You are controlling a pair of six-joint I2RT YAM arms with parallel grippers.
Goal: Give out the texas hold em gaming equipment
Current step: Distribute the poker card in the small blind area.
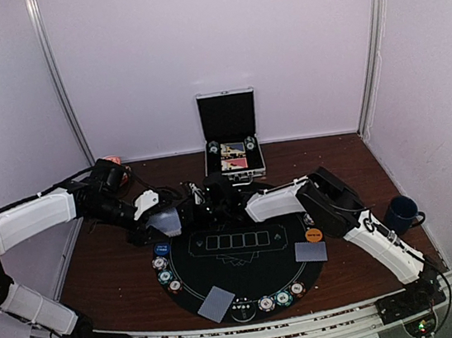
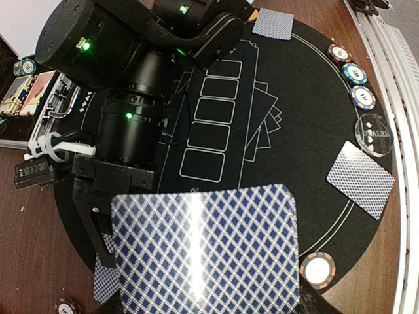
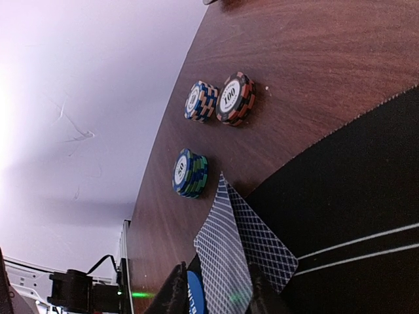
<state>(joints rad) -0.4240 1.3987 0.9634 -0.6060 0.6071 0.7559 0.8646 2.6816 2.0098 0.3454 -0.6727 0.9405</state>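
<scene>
My left gripper [image 1: 170,220] holds a playing card [image 2: 203,252] with a blue-diamond back over the left edge of the round black poker mat [image 1: 224,278]. The card hides the gripper's fingers in the left wrist view. My right gripper [image 1: 192,213] reaches in from the right, and its fingers stand apart on either side of that raised card [image 3: 226,261]. Another card [image 3: 265,245] lies flat on the mat just beyond. A blue button disc [image 3: 195,297] shows beside the left finger. Chip stacks [image 3: 191,173] stand on the wood.
Two cards [image 1: 216,303] [image 1: 310,251], an orange disc [image 1: 313,234] and several chips [image 1: 280,298] lie around the mat's rim. The open silver case [image 1: 230,135] stands at the back. A dark blue mug [image 1: 400,214] is at the right.
</scene>
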